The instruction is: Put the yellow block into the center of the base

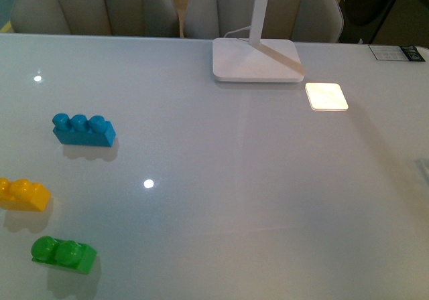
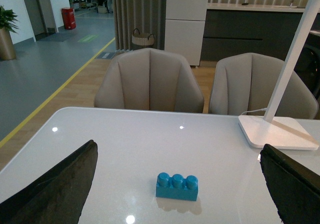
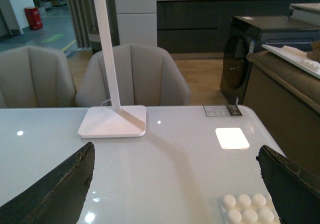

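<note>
Table (image 1: 255, 199): glossy white top carrying everything you work with; it mirrors 2 ceiling lights as small bright dots.
Chairs (image 2: 150, 81): 2 beige padded seats stand side by side behind the far edge.
Lamp foot (image 1: 255, 62): smooth white slab at the far middle of the table, with a slanted white stem rising from it.
Left gripper (image 2: 177, 149): your dark fingers are spread wide with nothing between them, hanging above the table; the blue brick lies on the surface ahead.
Right gripper (image 3: 175, 149): spread wide too and holding nothing.
Base (image 3: 247, 208): white studded plate on the right part of the table, seen in the right wrist view just beside the right gripper's finger and cut off by the picture edge, so only part of its stud grid shows.
Glowing tile (image 1: 326, 96): small bright square just right of the lamp foot.
Card (image 1: 397, 53): dark printed slip at the far right corner; you cannot read its writing.
Blue brick (image 1: 83, 130): 3 studs, on the left side, beyond the yellow block.
Yellow block (image 1: 23, 194): at the table's left edge, partly cut off in the front view, between the blue and green bricks and well apart from the base.
Green brick (image 1: 63, 253): 2 studs, nearest to you, just beside the yellow block.
</note>
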### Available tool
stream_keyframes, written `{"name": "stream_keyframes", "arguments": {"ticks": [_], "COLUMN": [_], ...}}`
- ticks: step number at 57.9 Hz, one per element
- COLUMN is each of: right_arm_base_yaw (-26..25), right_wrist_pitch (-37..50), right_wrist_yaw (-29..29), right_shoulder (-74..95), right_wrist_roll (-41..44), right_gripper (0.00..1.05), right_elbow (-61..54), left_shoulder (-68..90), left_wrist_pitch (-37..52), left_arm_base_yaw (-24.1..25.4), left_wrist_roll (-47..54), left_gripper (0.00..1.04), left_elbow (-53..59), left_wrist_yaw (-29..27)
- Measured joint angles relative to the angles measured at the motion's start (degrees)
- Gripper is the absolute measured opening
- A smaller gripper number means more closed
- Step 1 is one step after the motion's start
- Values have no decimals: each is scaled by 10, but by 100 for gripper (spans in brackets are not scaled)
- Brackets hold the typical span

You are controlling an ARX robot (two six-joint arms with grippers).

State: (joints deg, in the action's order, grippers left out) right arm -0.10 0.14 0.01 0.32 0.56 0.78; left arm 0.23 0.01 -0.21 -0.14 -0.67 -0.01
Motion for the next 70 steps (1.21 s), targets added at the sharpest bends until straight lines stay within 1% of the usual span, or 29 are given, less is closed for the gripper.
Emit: {"name": "stream_keyframes", "arguments": {"ticks": [59,60,63,64,65,67,70], "right_arm_base_yaw": [0,2,28,29,26,20,3], "right_wrist_pitch": [0,-3,-90,-103,-134,-144,-142], "right_wrist_yaw": [0,9,109,123,157,167,162], "right_shoulder": [0,2,47,57,87,111,137], "right_wrist_roll": [0,-2,-42,-49,-59,-67,-75], "right_gripper": [96,96,96,96,96,96,96], "right_elbow": [0,1,34,40,53,59,61], "left_shoulder": [0,0,0,0,0,0,0], "left_wrist_pitch": [0,0,0,0,0,0,0], "left_arm_base_yaw": [0,0,0,0,0,0,0], "left_wrist_roll": [0,0,0,0,0,0,0], "left_gripper": [97,97,97,97,97,97,97], "left_elbow": [0,0,0,0,0,0,0], "left_wrist_yaw": [0,0,0,-1,-1,0,0]}}
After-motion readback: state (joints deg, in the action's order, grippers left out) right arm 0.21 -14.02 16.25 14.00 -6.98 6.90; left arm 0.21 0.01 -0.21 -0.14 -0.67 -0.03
